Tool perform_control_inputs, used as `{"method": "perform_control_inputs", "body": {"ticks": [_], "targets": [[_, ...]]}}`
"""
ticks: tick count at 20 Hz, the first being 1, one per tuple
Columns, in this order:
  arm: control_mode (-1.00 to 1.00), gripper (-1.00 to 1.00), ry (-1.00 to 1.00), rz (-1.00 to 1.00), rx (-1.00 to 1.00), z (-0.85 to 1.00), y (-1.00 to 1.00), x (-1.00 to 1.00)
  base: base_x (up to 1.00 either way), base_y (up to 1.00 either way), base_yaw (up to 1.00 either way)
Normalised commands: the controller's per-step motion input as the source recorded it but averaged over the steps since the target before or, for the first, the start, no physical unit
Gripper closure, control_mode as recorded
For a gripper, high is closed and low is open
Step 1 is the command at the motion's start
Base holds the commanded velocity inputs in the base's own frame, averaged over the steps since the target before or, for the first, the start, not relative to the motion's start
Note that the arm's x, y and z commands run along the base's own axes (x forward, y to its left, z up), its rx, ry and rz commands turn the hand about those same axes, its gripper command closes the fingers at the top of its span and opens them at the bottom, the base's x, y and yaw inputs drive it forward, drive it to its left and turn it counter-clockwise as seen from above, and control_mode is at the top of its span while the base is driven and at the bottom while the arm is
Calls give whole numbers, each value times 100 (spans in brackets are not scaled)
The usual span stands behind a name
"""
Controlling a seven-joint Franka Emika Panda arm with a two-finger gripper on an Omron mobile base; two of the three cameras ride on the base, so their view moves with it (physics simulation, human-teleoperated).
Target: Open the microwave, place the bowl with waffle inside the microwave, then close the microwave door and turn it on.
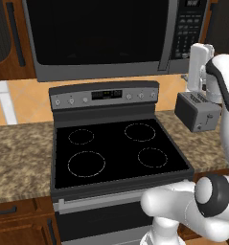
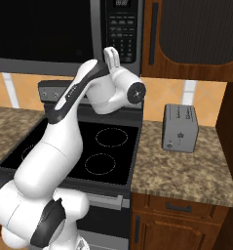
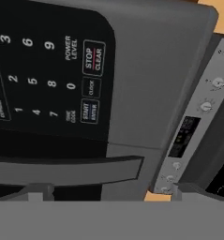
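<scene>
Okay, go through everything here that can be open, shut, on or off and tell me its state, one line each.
microwave door: shut, flush with the front.
microwave: inside dark behind the glass, contents not visible.
gripper: open, holding nothing, up close to the keypad.
stove: burners dark.
toaster: upright on the counter, slots empty as far as I can tell.

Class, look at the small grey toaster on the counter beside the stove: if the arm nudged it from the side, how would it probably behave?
The toaster looks boxy and flat-bottomed, so it would probably slide on the counter rather than roll. It stands deeper than tall, but a high push might tip it. Its smooth grey shell suggests something rigid, maybe slippery to grip.
</scene>
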Motion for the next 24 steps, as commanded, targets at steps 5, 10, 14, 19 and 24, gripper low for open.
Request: {"method": "perform_control_inputs", "body": {"ticks": [5,10,14,19,24], "targets": [[-100,-100,0,3,0,-1,0,28,0,0,0],[-100,-100,0,1,0,-1,-8,20,0,0,0],[-100,-100,0,0,0,-3,-9,17,0,0,0],[-100,-100,0,0,0,-8,-2,23,0,0,0],[-100,-100,0,1,0,-12,0,33,0,0,0]]}}
